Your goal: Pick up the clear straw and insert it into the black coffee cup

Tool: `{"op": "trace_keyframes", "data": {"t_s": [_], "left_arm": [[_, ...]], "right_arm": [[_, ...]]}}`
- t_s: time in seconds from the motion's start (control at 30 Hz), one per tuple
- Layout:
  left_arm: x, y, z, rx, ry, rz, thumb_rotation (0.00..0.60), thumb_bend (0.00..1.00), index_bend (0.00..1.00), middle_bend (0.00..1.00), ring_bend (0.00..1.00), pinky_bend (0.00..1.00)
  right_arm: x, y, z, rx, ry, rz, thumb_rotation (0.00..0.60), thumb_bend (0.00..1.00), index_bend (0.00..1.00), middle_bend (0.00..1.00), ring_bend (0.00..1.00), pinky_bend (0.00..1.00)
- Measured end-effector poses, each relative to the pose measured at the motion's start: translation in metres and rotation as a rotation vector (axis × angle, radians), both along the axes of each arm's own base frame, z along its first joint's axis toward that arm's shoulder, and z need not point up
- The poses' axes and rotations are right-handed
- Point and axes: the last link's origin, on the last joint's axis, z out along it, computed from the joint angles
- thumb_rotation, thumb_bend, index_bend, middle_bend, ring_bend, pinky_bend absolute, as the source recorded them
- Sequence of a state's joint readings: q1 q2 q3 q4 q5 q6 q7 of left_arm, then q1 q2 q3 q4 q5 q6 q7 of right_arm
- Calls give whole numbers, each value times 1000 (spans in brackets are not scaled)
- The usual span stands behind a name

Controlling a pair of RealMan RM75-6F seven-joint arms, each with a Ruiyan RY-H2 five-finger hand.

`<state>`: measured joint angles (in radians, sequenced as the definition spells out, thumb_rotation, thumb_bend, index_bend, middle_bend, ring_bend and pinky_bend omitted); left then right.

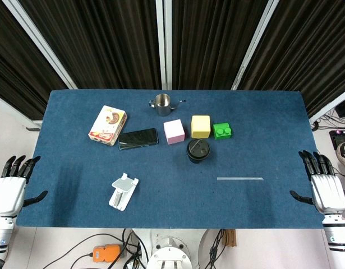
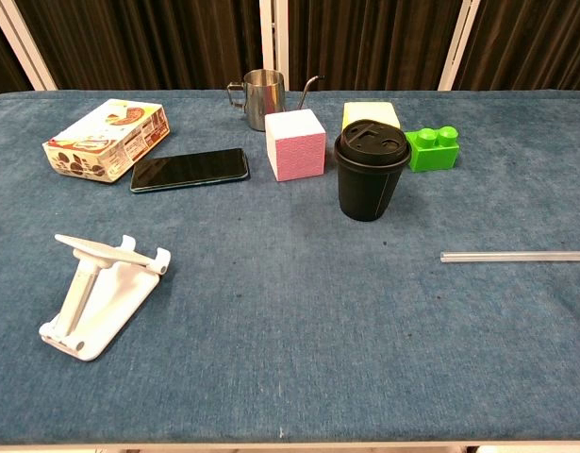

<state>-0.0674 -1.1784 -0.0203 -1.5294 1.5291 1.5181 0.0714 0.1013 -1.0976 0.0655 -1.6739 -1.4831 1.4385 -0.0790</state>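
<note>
A thin, clear straw [image 1: 239,179] is seen lying flat on the blue table [image 1: 273,129], near the front right and well apart from the upright black coffee cup [image 1: 197,151], whose lid is on. The left hand [image 1: 9,188] and right hand [image 1: 325,188] are held at the table's edges, fingers spread, nothing grasped.

The left hand [image 1: 8,189] has a glossy white back and slim black fingers, with a black thumb; below it sits a white wrist with a dark ring. The right hand [image 1: 326,190] looks the same: white shell, black fingers and thumb, then a white cuff with a dark band and a small blue mark
</note>
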Motion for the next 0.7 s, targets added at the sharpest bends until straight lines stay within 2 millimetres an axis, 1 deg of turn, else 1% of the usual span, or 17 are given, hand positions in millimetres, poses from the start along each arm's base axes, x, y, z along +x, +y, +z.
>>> {"op": "trace_keyframes", "data": {"t_s": [0.1, 0.23, 0.37, 0.4, 0.57, 0.7], "left_arm": [[0, 0, 0, -1, -1, 0, 600, 79, 121, 175, 69, 0], [0, 0, 0, 0, 1, -6, 600, 80, 121, 175, 69, 0], [1, 0, 0, 5, -4, -11, 600, 80, 121, 175, 69, 0], [1, 0, 0, 6, -5, -13, 600, 80, 121, 175, 69, 0], [0, -1, 0, 8, -5, -16, 600, 80, 121, 175, 69, 0], [-2, -3, 0, 10, -7, -12, 600, 80, 121, 175, 70, 0]], "right_arm": [[1, -1, -2, 1, 0, 1, 600, 193, 71, 128, 0, 107], [7, -5, -11, 14, 7, 11, 600, 206, 115, 128, 0, 107], [20, -13, -29, 47, 11, 40, 600, 275, 218, 130, 12, 127], [24, -16, -35, 65, 12, 49, 600, 279, 229, 131, 13, 129], [40, -32, -72, 175, 24, 81, 600, 327, 350, 133, 25, 136], [53, -45, -112, 271, 26, 102, 600, 350, 400, 133, 26, 130]]}}
